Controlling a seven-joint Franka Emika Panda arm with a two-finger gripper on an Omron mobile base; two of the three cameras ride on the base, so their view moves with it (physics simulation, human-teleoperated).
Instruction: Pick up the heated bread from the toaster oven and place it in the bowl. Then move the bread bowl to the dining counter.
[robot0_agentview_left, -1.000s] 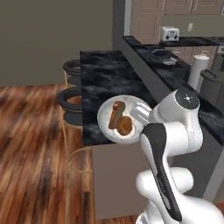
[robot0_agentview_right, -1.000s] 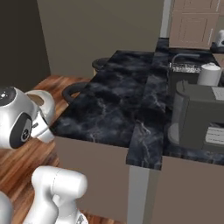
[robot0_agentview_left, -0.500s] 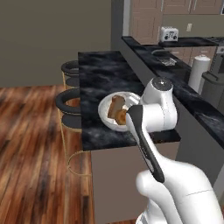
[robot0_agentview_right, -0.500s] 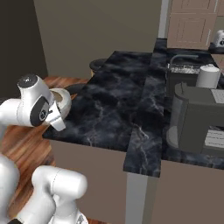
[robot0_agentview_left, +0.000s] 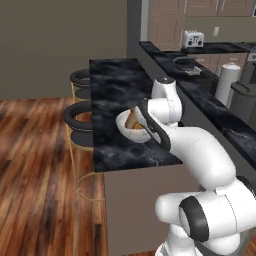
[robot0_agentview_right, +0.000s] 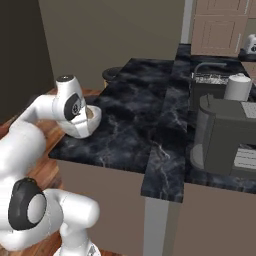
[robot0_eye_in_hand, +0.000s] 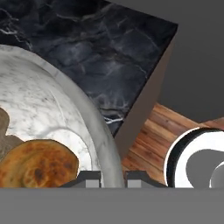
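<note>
Bowl (robot0_eye_in_hand: 52, 109) holding heated bread (robot0_eye_in_hand: 37, 164), claw (robot0_eye_in_hand: 113, 178) pinching rim

Glossy white rounded arm (robot0_agentview_left: 200, 150), dark grey joint discs, black stripe along forearm

Reddish wooden floor (robot0_agentview_left: 35, 165), olive-grey wall (robot0_agentview_left: 55, 40), tan cabinets (robot0_agentview_left: 170, 22).

The long black marble-look dining counter with white veins (robot0_agentview_left: 112, 95) is standing over a brown wood-plank floor (robot0_agentview_left: 35, 170), with round black stools (robot0_agentview_left: 80, 117) sitting beside its far edge.
</note>
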